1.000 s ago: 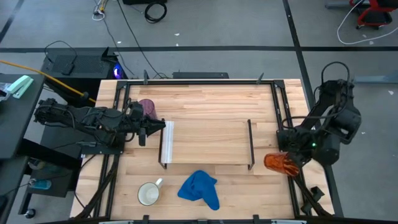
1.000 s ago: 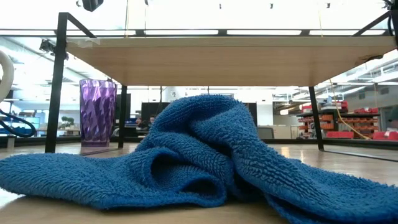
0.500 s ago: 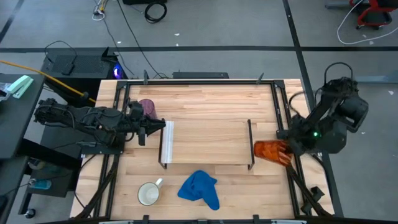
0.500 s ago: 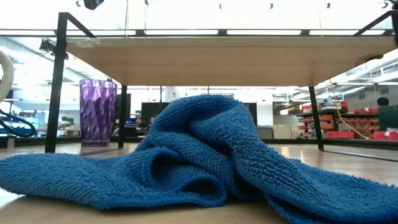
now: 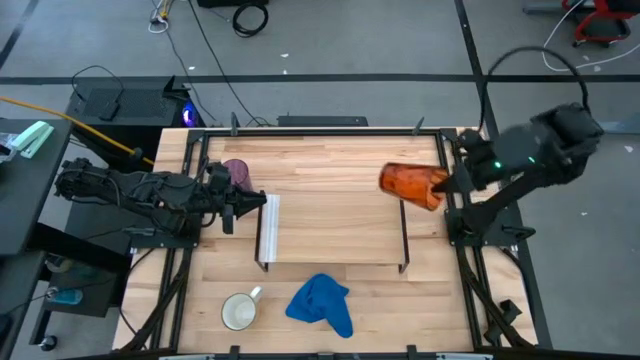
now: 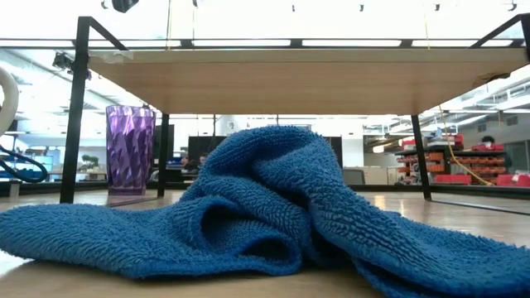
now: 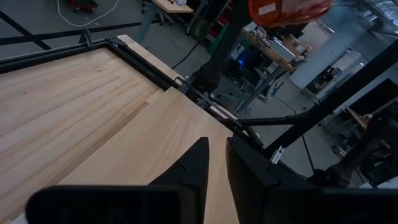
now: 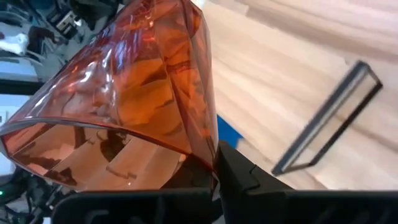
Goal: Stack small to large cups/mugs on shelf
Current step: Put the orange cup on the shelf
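Observation:
The translucent orange cup (image 5: 408,183) lies on its side in the air over the right end of the shelf (image 5: 335,225), with my right gripper (image 5: 447,180) shut on it; it also shows in the left wrist view (image 7: 286,9). The translucent purple cup (image 5: 237,172) stands upright on the table by the shelf's far left corner (image 6: 130,149). The white mug (image 5: 240,311) stands near the table's near edge. My left gripper (image 5: 250,205) waits, part open, beside the shelf's white-strip end. My right gripper holds the orange cup by its wall at the wide open rim (image 8: 208,155). One finger (image 8: 239,177) lies on the outside of the wall; the other is blurred behind the glassy wall. The fingers come slanting down from the table's right. The cup is lifted clear, base pointing left.
A crumpled blue cloth (image 5: 322,305) lies near the table's near edge, right of the mug, and fills the low view (image 6: 265,207). Black rails (image 5: 448,160) run along both table sides. The shelf's thin black legs (image 5: 404,232) stand at its ends.
My right gripper has carried the orange cup from low beside the shelf's near right leg upward, toward the far edge and leftward, ending above the shelf's right end. The cup has stayed on its side in the hold.

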Available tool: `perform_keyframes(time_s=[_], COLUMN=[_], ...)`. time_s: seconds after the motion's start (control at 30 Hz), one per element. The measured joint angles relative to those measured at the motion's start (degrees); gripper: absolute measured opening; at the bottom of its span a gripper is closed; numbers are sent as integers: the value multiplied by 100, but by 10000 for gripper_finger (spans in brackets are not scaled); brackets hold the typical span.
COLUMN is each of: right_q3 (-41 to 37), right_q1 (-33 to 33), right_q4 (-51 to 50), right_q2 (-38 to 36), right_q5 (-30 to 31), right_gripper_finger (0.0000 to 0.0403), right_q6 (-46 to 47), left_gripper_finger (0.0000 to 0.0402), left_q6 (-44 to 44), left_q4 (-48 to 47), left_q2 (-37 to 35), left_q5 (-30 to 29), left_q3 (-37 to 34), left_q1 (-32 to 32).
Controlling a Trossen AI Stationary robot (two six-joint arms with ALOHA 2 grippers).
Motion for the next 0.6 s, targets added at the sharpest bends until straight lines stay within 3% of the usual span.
perform_keyframes(time_s=[0.2,0.4,0.6], right_q3=[694,817,817], right_q1=[-1455,-2535,-3125], right_q4=[10,4,6], right_q2=[671,1286,1934], right_q5=[-1448,-2899,-3627], right_gripper_finger=[9,9,9], right_q6=[-1392,-2289,-2872], left_gripper_finger=[65,67,62], left_q6=[32,37,54], left_q4=[123,218,216], left_q2=[0,-2,-2], left_q5=[1,0,0], left_q3=[-2,-2,-2], left_q1=[-1,-1,-1])
